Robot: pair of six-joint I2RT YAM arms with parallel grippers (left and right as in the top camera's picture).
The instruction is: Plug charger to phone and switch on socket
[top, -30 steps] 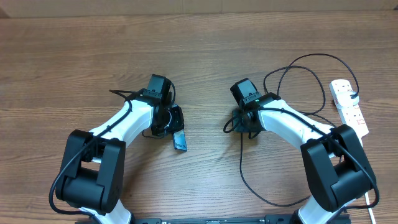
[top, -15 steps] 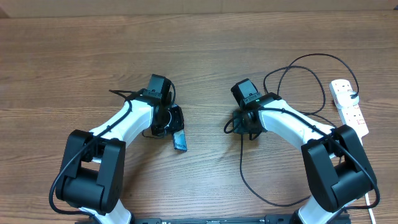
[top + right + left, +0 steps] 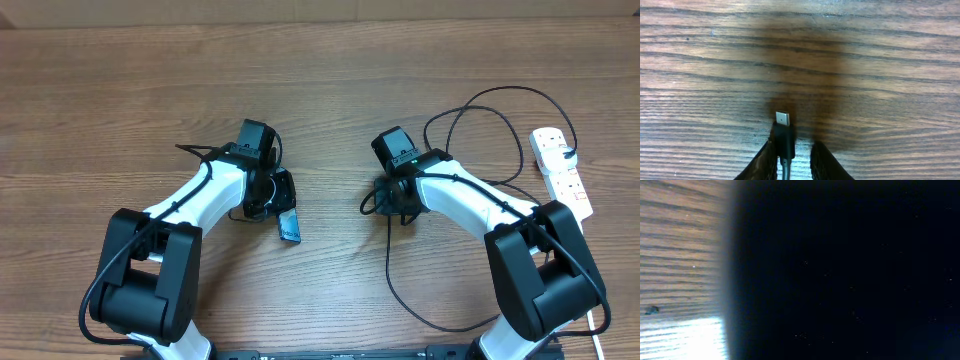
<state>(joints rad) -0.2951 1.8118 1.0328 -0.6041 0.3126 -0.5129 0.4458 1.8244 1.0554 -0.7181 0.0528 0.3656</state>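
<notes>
Both grips unchanged since before: left jaws closed on the phone (image 3: 289,227), right jaws part open around the charger (image 3: 784,135) tip.

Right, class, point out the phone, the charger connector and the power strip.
phone (image 3: 289,228): overhead view, on its blue-teal screen.
charger connector (image 3: 782,119): right wrist view, on its metal tip.
power strip (image 3: 562,178): overhead view, on its white body.

Two robot arms work one wooden table (image 3: 100,90): the left arm (image 3: 195,195) at lower left, the right arm (image 3: 470,200) at lower right. Also in frame are one phone (image 3: 289,227) near centre, one black charger (image 3: 784,135), and one white socket (image 3: 560,170) at the right edge carrying one black plug (image 3: 568,153).
</notes>
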